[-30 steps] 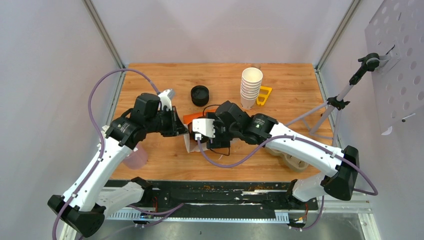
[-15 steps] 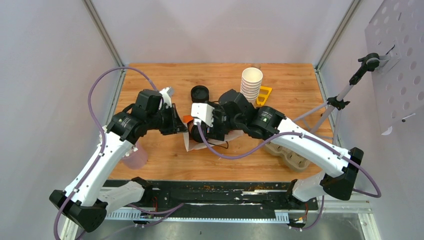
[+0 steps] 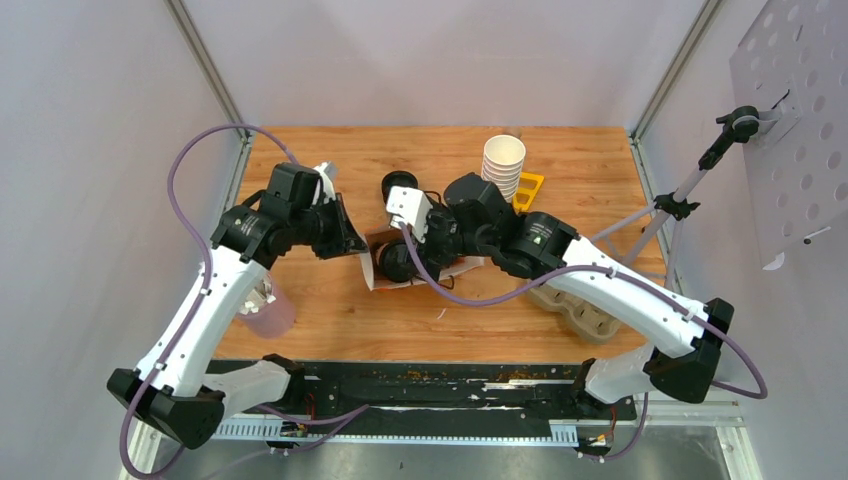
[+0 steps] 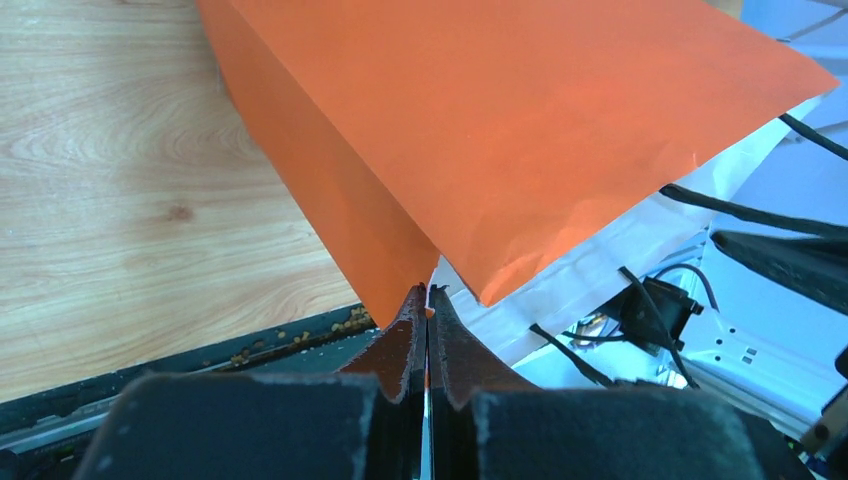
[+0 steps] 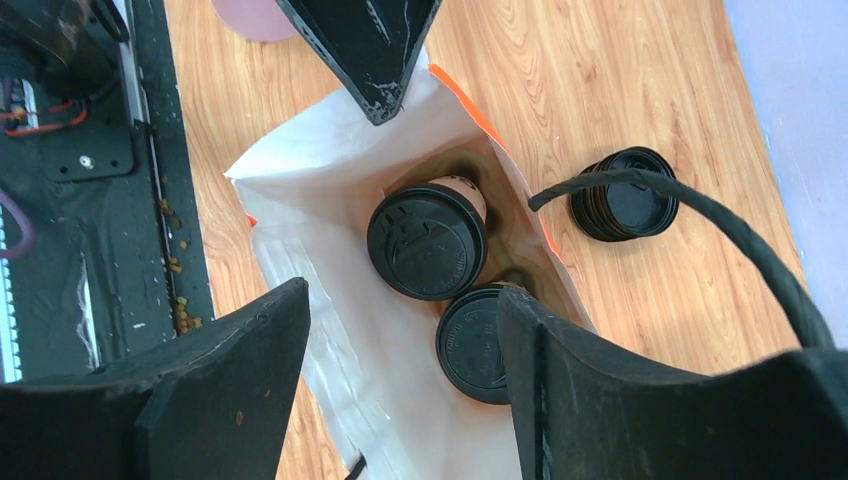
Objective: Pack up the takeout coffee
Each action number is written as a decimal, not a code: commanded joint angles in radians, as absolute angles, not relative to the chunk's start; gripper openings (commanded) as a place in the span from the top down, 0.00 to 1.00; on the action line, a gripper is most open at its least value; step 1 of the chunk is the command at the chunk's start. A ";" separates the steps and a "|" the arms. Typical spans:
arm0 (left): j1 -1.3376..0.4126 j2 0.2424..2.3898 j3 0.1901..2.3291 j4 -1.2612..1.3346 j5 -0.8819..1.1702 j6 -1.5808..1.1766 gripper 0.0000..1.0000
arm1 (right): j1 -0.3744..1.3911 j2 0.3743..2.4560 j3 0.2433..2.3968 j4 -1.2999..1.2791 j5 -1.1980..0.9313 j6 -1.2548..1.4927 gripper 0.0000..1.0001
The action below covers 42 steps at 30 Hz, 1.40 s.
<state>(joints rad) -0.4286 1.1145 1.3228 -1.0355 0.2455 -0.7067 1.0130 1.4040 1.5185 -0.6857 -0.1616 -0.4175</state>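
The left gripper (image 4: 427,300) is pinching the top edge of the orange bag (image 4: 520,130), its jaws pressed tight together on the paper. The bag's mouth is gaping open.

In the right wrist view both cups are sitting inside the bag with their black lids facing up. The first cup (image 5: 427,240) is leaning a little, so a strip of its side is showing. The second cup (image 5: 478,345) is sitting just beside it, touching or nearly so, and is partly hidden by a finger.

The right gripper (image 5: 400,300) is hanging over the bag's mouth with its fingers spread wide, gripping nothing.

On the tabletop (image 3: 590,160) a stack of lids (image 5: 625,193) is sitting just beside the bag. Farther back, a stack of white cups (image 3: 503,170) is standing next to a yellow piece (image 3: 529,190). A pink cup (image 3: 270,312) is standing by the left arm. A cardboard carrier (image 3: 590,322) is lying partly under the right arm.
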 commanded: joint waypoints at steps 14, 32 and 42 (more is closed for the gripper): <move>-0.393 1.249 1.487 -1.118 0.223 -0.744 1.00 | 0.970 1.232 1.454 -0.423 -0.193 -0.060 0.29; -0.359 1.328 1.514 -1.099 0.154 -0.687 0.86 | 0.967 1.206 1.442 -0.478 -0.128 -0.080 0.27; -0.346 1.346 1.527 -1.050 0.154 -0.654 0.76 | 0.953 1.230 1.468 -0.512 -0.107 -0.105 0.26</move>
<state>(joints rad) -0.3580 1.3388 1.4963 -1.0676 0.1818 -0.6930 0.9638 1.2304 1.4319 -0.4965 -0.1299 -0.0879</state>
